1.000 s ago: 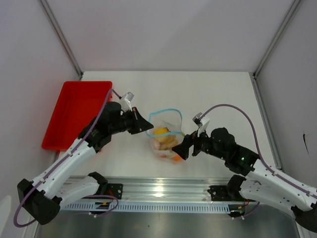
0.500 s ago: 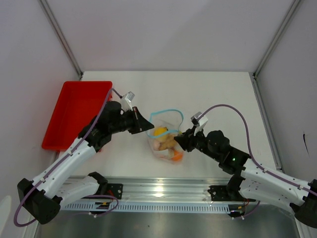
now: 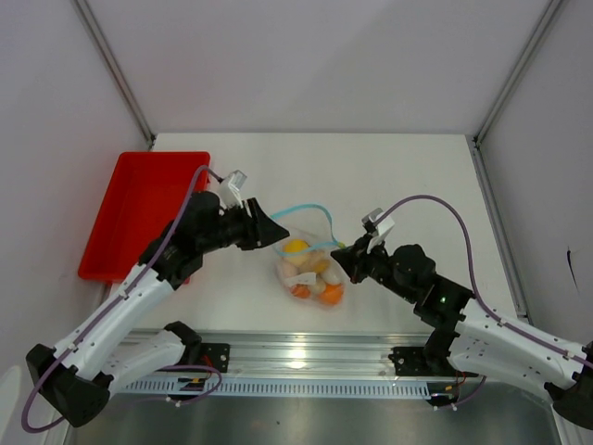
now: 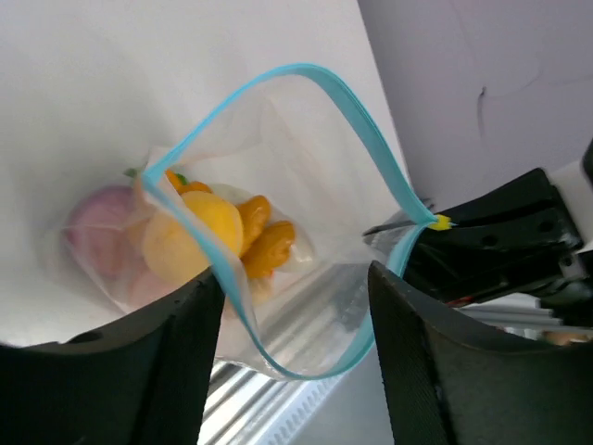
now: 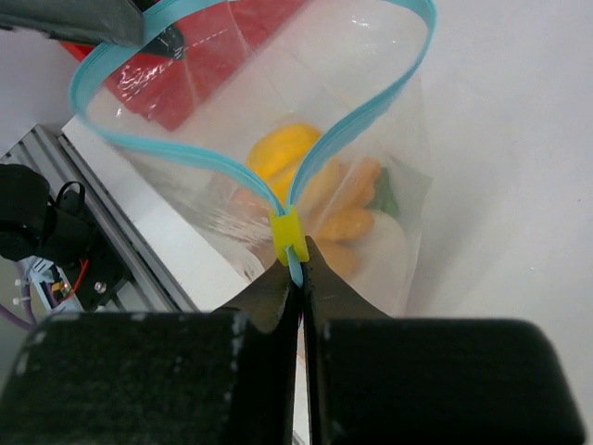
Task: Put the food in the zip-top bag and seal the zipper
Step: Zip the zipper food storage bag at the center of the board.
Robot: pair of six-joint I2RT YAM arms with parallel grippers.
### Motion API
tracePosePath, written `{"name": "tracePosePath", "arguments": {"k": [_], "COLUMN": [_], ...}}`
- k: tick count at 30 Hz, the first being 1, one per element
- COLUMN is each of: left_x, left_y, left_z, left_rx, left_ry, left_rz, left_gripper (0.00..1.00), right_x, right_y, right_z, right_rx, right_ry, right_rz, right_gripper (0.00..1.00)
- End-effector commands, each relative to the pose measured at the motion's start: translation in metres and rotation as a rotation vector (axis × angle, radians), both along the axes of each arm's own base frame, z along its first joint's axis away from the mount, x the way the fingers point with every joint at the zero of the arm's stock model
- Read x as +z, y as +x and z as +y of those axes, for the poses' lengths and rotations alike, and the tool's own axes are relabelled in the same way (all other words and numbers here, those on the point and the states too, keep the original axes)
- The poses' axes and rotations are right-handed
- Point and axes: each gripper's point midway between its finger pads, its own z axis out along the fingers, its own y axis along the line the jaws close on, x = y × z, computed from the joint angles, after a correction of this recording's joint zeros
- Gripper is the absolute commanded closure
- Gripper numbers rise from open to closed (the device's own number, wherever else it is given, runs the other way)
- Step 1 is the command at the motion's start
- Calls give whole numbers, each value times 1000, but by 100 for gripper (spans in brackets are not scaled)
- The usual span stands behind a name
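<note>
1. The zip-top bag [image 3: 308, 243] is seen on the white table [image 3: 408, 185], close to the near edge and between the two arms. In the top view its mouth is turned toward 12 o'clock.
2. The food [image 3: 311, 276] is contained in the bag. Yellow, orange, white and pink pieces are heaped at the closed end, toward 6 o'clock.
3. The zipper [image 3: 302, 208] is not sealed. The blue-teal strip is spread into a wide loop, and the two sides meet only at the end toward 3 o'clock.
4. The right gripper [image 5: 298, 271] is placed at 3 o'clock of the bag. Its jaws are pressed together on the end of the zipper, just below a small yellow slider [image 5: 287, 232] that is seated on the strip.
5. The left gripper [image 4: 295, 278] is placed at 10 o'clock of the bag, at the opposite end of the mouth. Its jaws are held apart, and one side of the strip and the clear bag wall pass between them. The strip runs close along the inner face of one jaw. Whether it is touched there cannot be told, and nothing is clamped.
6. A red tray [image 3: 139, 204] is set at 9 o'clock of the bag, well apart from it, along the left edge of the table.
</note>
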Motion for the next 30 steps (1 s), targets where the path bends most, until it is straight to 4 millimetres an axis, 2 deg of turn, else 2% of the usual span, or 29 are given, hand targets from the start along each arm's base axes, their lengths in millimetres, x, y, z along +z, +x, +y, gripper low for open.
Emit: {"name": "tracePosePath", "arguments": {"k": [1, 3, 4, 5, 6, 7, 9, 11, 12, 13, 15, 17, 20, 22, 26, 29, 30], "left_x": [14, 30, 37, 61, 78, 85, 119, 126, 126, 135, 138, 140, 121, 110, 103, 99, 97], "left_y": [8, 7, 4, -2, -10, -23, -40, -54, -59, -69, -81, -88, -93, -94, -83, -78, -77], "left_z": [14, 24, 26, 28, 27, 21, 19, 12, 7, 3, -8, -16, -43, -54, -69, -74, -75], "left_rx": [58, 67, 57, 30, -2, -94, -164, -257, -303, -364, -449, -514, -678, -730, -726, -734, -735], "left_ry": [42, 52, 40, 4, -23, -36, -67, -65, -60, -61, -70, -58, -56, -43, 1, 14, 19], "left_rz": [-122, -245, -304, -458, -547, -637, -806, -873, -893, -962, -1011, -1075, -1008, -958, -987, -982, -974], "left_gripper": [29, 12, 1, 1, 1, 1, 1, 1, 1, 0, 1, 1, 2, 4, 8, 23, 35], "right_x": [41, 46, 42, 42, 42, 35, 41, 45, 52, 50, 58, 57, 62, 62, 62, 62, 61], "right_y": [-7, -12, -15, -21, -20, -21, -26, -31, -41, -40, -50, -54, -64, -66, -67, -69, -70], "right_z": [5, 9, 11, 15, 15, 16, 19, 20, 23, 22, 24, 26, 27, 26, 24, 23, 23], "right_rx": [48, 93, 120, 172, 185, 207, 283, 338, 408, 424, 500, 533, 579, 583, 579, 587, 588], "right_ry": [68, 56, 33, 14, 5, -22, -10, 3, 24, 19, 34, 32, 53, 55, 61, 65, 67], "right_rz": [-60, -69, -57, -51, -43, -18, 3, 21, 33, 62, 85, 116, 134, 141, 138, 130, 128], "right_gripper": [100, 100, 100, 100, 100, 100, 100, 100, 100, 100, 100, 100, 100, 100, 100, 100, 100]}}
